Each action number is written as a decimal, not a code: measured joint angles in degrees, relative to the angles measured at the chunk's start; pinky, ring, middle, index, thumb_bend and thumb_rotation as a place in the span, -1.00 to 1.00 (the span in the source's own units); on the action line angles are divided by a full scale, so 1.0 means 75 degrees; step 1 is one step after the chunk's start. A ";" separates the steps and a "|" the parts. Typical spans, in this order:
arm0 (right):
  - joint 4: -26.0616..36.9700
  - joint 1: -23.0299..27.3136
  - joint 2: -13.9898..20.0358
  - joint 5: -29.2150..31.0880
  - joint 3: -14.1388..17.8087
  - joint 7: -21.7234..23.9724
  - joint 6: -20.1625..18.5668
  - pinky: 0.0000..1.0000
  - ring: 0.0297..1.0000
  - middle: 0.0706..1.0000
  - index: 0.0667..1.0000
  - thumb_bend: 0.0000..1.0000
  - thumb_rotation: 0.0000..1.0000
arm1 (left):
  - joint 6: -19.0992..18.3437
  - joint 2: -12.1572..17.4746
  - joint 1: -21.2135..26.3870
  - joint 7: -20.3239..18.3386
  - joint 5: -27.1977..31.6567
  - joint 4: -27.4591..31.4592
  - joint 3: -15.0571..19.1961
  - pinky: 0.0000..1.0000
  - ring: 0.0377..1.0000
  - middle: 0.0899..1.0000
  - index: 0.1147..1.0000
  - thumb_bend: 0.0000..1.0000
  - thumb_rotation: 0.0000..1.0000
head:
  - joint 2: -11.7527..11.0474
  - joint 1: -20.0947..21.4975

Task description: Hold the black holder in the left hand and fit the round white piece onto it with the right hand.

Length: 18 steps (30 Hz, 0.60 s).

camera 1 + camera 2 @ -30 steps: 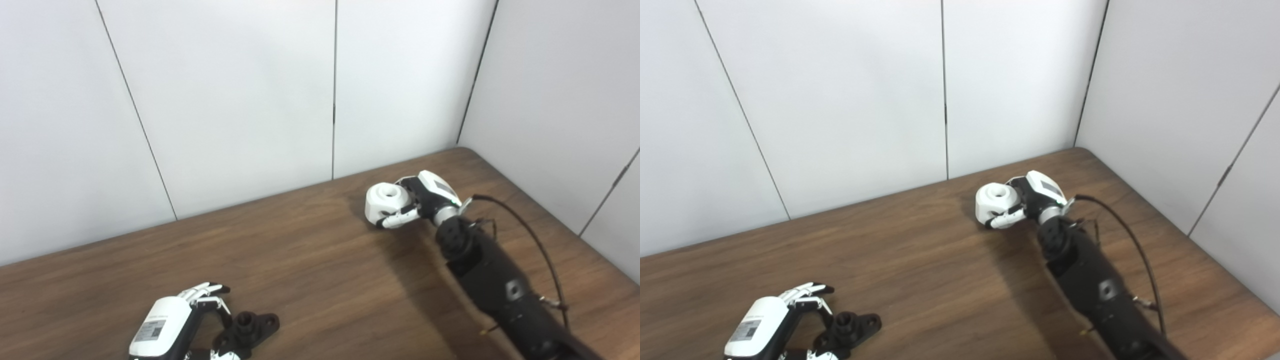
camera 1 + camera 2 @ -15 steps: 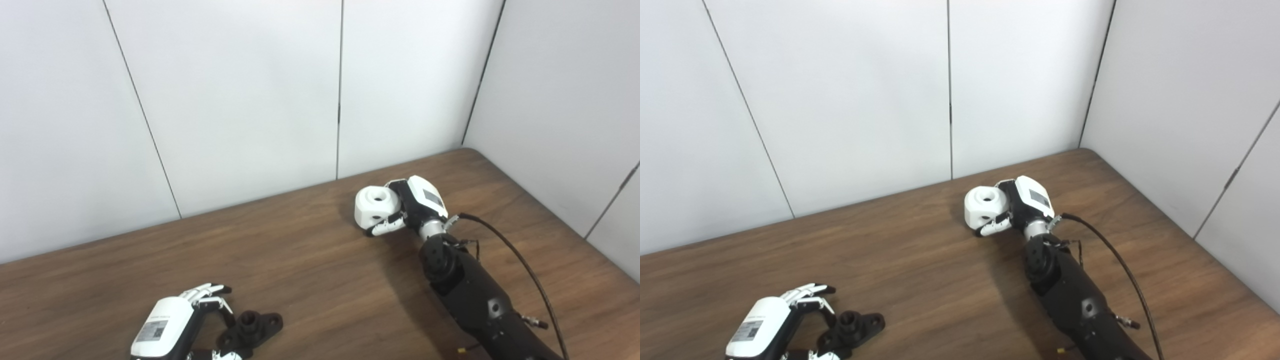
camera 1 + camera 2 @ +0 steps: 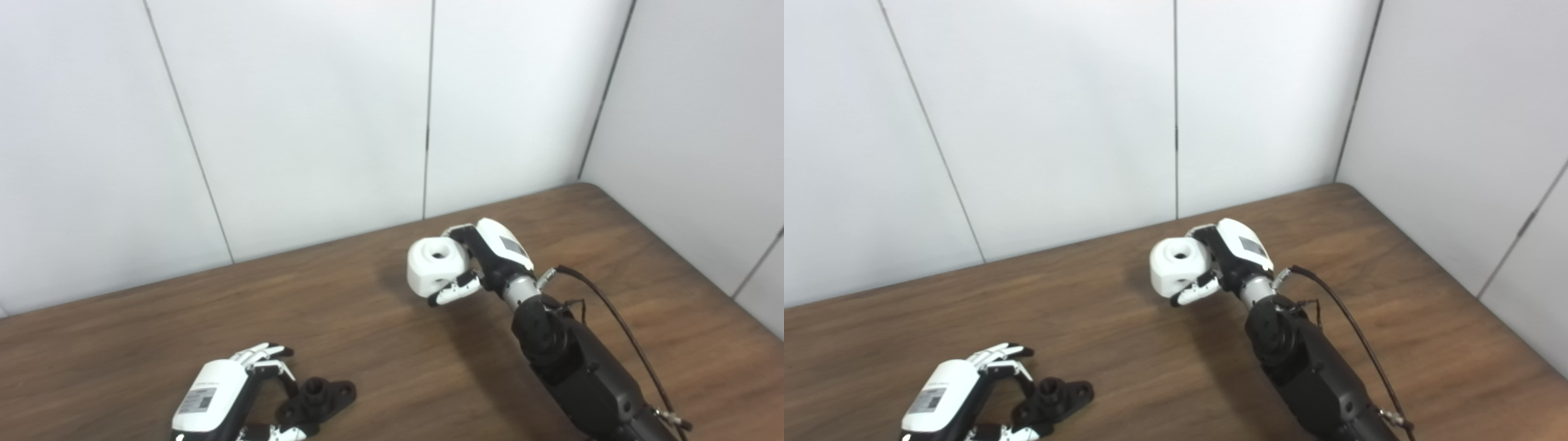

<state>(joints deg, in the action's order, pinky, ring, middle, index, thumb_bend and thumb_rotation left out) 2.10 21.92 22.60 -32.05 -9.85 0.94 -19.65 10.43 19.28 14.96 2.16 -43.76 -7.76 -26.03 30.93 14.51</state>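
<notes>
Bearing unreadable labels, right hand (image 3: 490, 260) grips white piece (image 3: 435, 267), left hand (image 3: 229, 398) rests beside black holder (image 3: 315, 398).

The table (image 3: 153, 331) is showing a dark brown wood grain with lighter streaks running along it, and the wall panels (image 3: 306, 110) behind it are showing plain pale grey-white, split by thin dark seams. The round piece (image 3: 433, 266) is showing plain white with a shadowed hole in its top, while the holder (image 3: 318, 398) is showing solid black. The left hand (image 3: 226, 398) and the right hand (image 3: 490, 257) are both showing white shells with black parts and a small grey label on the back, and the right arm (image 3: 582, 367) and its cable (image 3: 618, 318) are showing black.
</notes>
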 measured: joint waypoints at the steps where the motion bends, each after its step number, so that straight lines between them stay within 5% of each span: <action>1: 0.0170 0.0060 -0.0029 -0.0021 -0.0048 0.0135 -0.0031 0.22 0.46 0.39 -0.11 0.05 -0.73 | -0.0004 -0.0004 0.0002 0.0000 0.0000 -0.0003 0.0000 0.66 0.73 0.59 -0.16 0.04 -0.90 | 0.0024 -0.0047; 18: 0.2116 0.0192 -0.0407 -0.0289 -0.0705 0.2044 -0.0375 0.22 0.44 0.39 -0.11 0.05 -0.74 | -0.0180 -0.0182 0.0056 -0.0049 -0.0086 -0.0016 -0.0029 0.67 0.76 0.62 -0.16 0.05 -0.90 | 0.0398 -0.1055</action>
<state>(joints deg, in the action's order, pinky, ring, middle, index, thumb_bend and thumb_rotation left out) 17.97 23.35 19.55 -34.22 -15.13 16.27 -22.46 9.08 17.92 15.38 1.79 -44.40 -7.88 -26.25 33.92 6.60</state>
